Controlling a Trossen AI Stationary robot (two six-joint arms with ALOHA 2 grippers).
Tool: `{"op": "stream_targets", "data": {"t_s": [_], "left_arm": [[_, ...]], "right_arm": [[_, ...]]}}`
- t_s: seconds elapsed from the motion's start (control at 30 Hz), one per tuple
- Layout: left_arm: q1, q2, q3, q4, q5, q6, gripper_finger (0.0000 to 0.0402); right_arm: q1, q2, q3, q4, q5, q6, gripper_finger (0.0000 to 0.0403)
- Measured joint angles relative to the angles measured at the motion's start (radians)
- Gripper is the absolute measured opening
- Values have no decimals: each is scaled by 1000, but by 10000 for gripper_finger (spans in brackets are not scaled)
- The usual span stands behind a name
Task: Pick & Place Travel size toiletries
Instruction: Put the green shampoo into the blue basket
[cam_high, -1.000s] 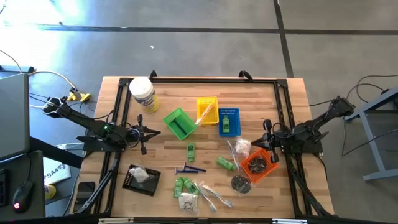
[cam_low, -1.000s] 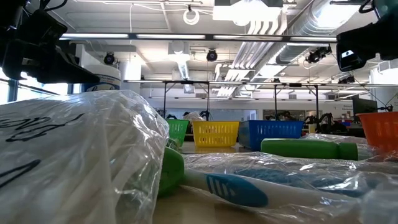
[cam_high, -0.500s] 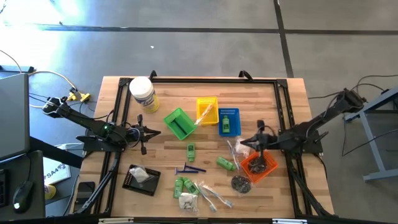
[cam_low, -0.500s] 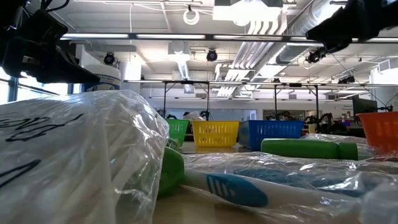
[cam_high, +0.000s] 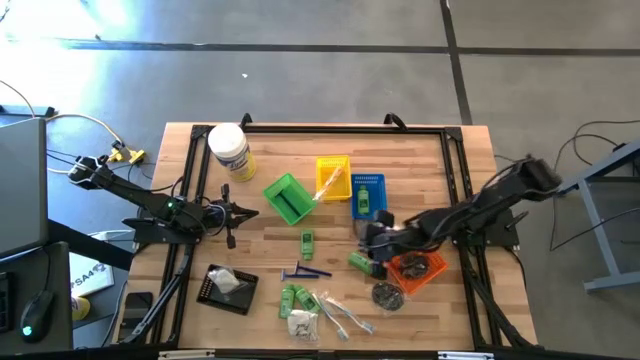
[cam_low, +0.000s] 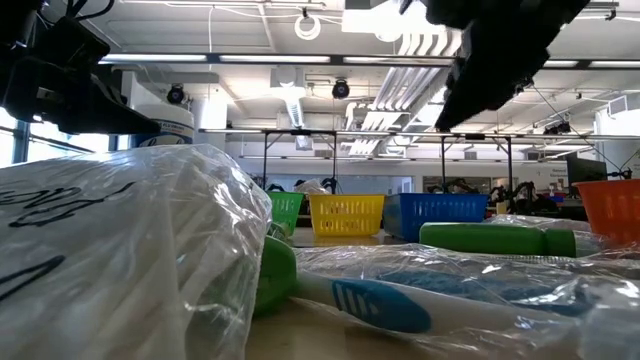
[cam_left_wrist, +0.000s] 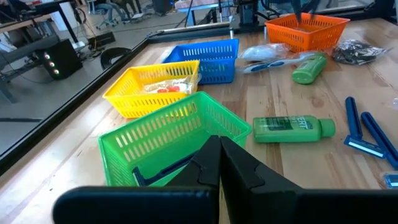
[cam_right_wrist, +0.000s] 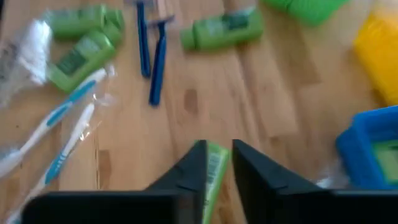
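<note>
The right gripper hangs over the middle of the surface, fingers parted a little and straddling a green tube that lies under them. Whether they actually pinch it I cannot tell. From above the tube sits just beside the orange basket, toward the surface's right edge. A dark round packet lies just in front of that basket, nearer the front edge.

Past the fingers in the right wrist view: two blue razors side by side, a green bottle lying flat beyond them, two wrapped toothbrushes and a pair of green bottles by the front edge.

Behind the gripper, toward the back edge, the blue basket holds a green item, the yellow basket sits beside it, and the green basket comes next.

Over at the left edge, the left gripper waits, fingers closed on nothing, pointing at the green basket. A black tray sits near the front left corner, a white jar at the back left corner.
</note>
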Motion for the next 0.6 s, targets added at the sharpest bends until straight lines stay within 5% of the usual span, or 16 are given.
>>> {"op": "stream_targets", "data": {"t_s": [0.3, 0.6], "left_arm": [[0, 0, 0, -3, 0, 0, 0], [0, 0, 0, -6, 0, 0, 0]], "right_arm": [[-39, 219, 131, -120, -181, 58, 240], [-46, 291, 130, -117, -148, 68, 276]]}}
